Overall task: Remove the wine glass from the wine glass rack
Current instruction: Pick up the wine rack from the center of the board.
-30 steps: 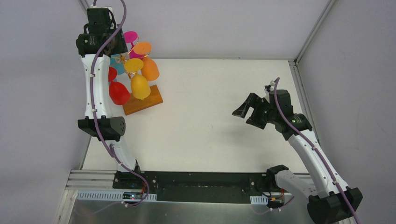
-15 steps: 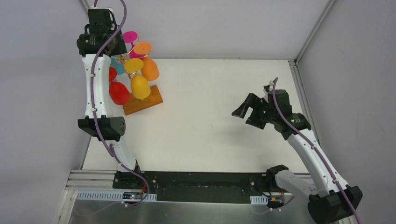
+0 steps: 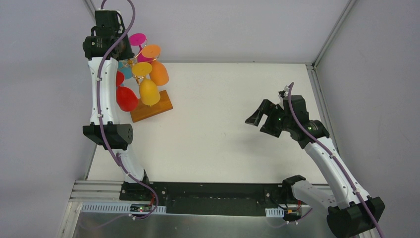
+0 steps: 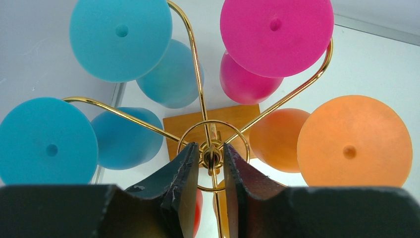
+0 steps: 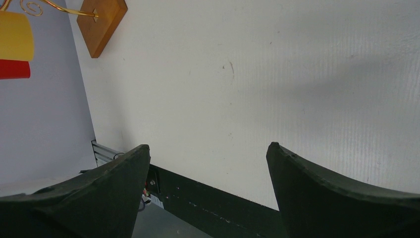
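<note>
Top external view shows the left arm stretched long toward the far left corner of the table (image 3: pixel 223 148), with its wrist turned down over the wine glass rack (image 3: pixel 154 107). The right arm is bent at the elbow. The right gripper (image 3: pixel 257 124) hangs above the right half of the table, well apart from the rack, with its fingers spread wide and nothing between them.

In the left wrist view, the left gripper (image 4: pixel 210 147) is still closing, with a small gap between its fingers, around the top of the rack's gold stem, inside the small wire ring.

The glasses hang upside down, feet upward. Around the fingers I count two blue glasses (image 4: pixel 120 34), one magenta glass (image 4: pixel 276 29) and one orange glass (image 4: pixel 354 143). The top view adds one yellow glass (image 3: pixel 148 91) and one red glass (image 3: pixel 126 99). A second red patch beside the arm I cannot identify. All glasses hang on the scroll arms, just beside and below the left gripper.
</note>
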Controlling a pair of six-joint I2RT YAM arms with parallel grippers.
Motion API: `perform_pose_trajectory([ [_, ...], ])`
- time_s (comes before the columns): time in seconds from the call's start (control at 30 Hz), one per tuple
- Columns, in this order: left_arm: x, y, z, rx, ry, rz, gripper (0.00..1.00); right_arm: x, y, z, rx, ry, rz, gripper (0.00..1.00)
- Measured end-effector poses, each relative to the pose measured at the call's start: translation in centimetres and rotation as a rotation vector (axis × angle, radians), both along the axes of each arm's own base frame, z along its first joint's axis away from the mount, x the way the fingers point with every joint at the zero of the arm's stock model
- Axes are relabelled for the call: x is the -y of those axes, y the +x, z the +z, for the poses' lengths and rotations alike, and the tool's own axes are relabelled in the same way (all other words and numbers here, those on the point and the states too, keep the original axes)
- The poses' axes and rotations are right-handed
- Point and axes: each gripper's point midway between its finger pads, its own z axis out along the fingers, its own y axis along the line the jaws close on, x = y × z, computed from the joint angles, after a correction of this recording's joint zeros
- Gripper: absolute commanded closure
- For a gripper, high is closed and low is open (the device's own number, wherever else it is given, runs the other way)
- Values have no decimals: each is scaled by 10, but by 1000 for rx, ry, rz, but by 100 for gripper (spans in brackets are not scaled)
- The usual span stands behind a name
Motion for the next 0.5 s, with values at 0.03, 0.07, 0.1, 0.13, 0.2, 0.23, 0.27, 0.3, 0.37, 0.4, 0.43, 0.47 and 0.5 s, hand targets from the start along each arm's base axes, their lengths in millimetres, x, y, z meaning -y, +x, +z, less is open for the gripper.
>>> perform_pose_trajectory([
  [0.03, 0, 0, 0, 0, 0, 0, 78, 0, 0, 0, 0, 0, 0, 9],
  [0.07, 0, 0, 0, 0, 0, 0, 80, 0, 0, 0, -1, 0, 1, 9],
  [0.1, 0, 0, 0, 0, 0, 0, 80, 0, 0, 0, -2, -1, 1, 9],
  [0.13, 0, 0, 0, 0, 0, 0, 80, 0, 0, -1, -3, -1, 2, 9],
  [0.2, 0, 0, 0, 0, 0, 0, 82, -1, 0, -2, -6, -3, 4, 9],
  [0.23, 0, 0, 0, 0, 0, 0, 83, -1, 0, -2, -7, -3, 5, 9],
  [0.27, 0, 0, 0, 0, 0, 0, 83, -2, 0, -2, -7, -3, 6, 9],
  [0.3, 0, 0, 0, 0, 0, 0, 84, -2, 0, -2, -8, -3, 7, 9],
  [0.37, 0, -1, 0, 1, 0, 0, 87, -2, -1, -2, -8, -3, 9, 9],
  [0.4, 0, -1, 1, 1, 0, 0, 88, -2, -1, -2, -8, -3, 9, 9],
  [0.43, 0, -2, 1, 1, 0, 0, 89, -3, -1, -2, -8, -4, 10, 9],
  [0.47, 0, -3, 1, 0, 0, 0, 91, -3, -1, -2, -8, -4, 11, 9],
  [0.5, 0, -3, 1, -1, 0, 0, 92, -3, -1, -2, -8, -4, 11, 9],
])
